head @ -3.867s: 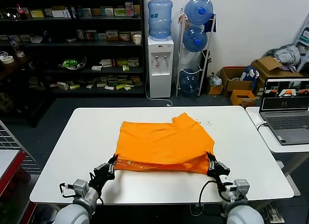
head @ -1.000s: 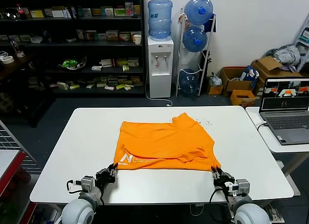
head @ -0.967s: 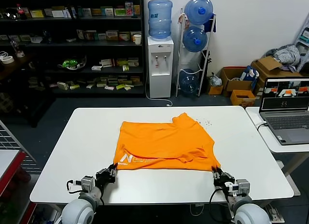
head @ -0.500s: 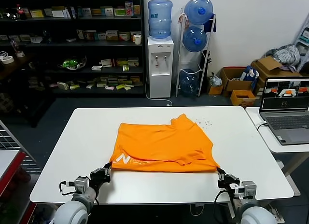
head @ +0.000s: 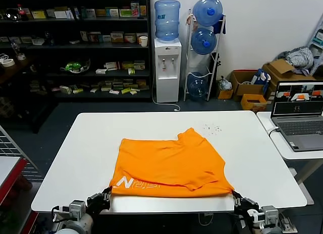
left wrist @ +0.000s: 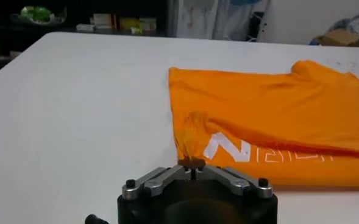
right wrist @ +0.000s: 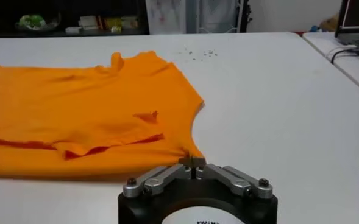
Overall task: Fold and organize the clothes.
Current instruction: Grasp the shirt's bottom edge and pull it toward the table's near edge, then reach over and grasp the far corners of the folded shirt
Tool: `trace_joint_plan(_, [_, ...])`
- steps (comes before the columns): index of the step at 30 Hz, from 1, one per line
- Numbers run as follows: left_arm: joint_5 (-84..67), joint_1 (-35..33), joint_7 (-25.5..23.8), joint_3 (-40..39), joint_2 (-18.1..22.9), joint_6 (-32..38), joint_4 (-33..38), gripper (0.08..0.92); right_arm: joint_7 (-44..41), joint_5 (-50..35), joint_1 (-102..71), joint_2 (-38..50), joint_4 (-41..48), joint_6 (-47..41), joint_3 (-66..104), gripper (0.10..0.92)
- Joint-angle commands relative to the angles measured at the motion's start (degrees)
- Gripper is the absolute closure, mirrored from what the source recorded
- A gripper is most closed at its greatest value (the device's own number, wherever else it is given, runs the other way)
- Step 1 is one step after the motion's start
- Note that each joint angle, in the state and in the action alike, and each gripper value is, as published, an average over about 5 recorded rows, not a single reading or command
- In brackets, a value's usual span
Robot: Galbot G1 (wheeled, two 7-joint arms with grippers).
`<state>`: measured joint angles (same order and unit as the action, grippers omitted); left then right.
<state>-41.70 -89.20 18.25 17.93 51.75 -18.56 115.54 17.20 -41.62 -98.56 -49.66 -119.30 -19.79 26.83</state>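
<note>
We see the T-shirt (head: 169, 166) folded on the counter (head: 75, 158), its near edge at the counter's front edge. Our left hand (left wrist: 193, 164) pinches its near left corner, lettering beside it; our right hand (right wrist: 192, 162) pinches the near right corner.

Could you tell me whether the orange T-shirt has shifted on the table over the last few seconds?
Yes. The orange T-shirt has slid toward the table's near edge, pulled by the left gripper and right gripper, each shut on a corner.
</note>
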Motion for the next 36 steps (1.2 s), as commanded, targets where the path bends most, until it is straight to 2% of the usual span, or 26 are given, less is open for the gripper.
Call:
trace_joint_plan(1, [-1.8, -5.6, 2.2, 0.8, -1.5, -1.9, 4.4, 0.878, 0.7, 0.4, -4.4, 1.1, -2.9, -0.9, 1.2, 0.889])
trace_joint_plan(5, [-2.0, -4.8, 2.7, 1.5, -1.8, -2.4, 4.9, 0.777, 1.0, -0.5, -2.2, 2.3, -3.5, -0.8, 1.8, 0.801])
trace_joint_plan(9, [-4.0, -2.7, 3.4, 3.5, -3.0, -3.7, 6.1, 0.665, 1.1, -2.8, 3.1, 4.8, -3.6, -0.4, 1.9, 0.680])
trace_joint_plan(14, [-6.1, 3.2, 1.4, 6.2, -5.0, -2.2, 4.7, 0.517, 0.6, -5.9, 21.6, 4.7, 3.3, 0.2, -4.1, 0.541])
trace_joint_plan(19, [-6.7, 17.2, -3.5, 2.2, -3.6, 0.6, -5.1, 0.370, 1.2, -8.1, 46.2, -2.1, 19.6, -0.3, -17.9, 0.394])
trace_joint_plan(25, [-5.8, 35.5, -9.7, -5.5, 0.6, 1.8, -24.3, 0.212, 0.4, -7.1, 63.8, -11.4, 37.5, -2.1, -27.3, 0.235])
trace_joint_plan(31, [-5.6, 44.2, -12.1, -9.8, 4.1, 1.8, -36.2, 0.178, -1.8, -3.6, 68.3, -17.0, 48.6, -2.5, -30.5, 0.203])
trace_joint_plan(36, [-5.9, 46.7, -12.3, -12.0, 5.9, 0.8, -40.7, 0.177, -3.1, -0.9, 68.9, -19.9, 54.1, -2.9, -30.8, 0.203])
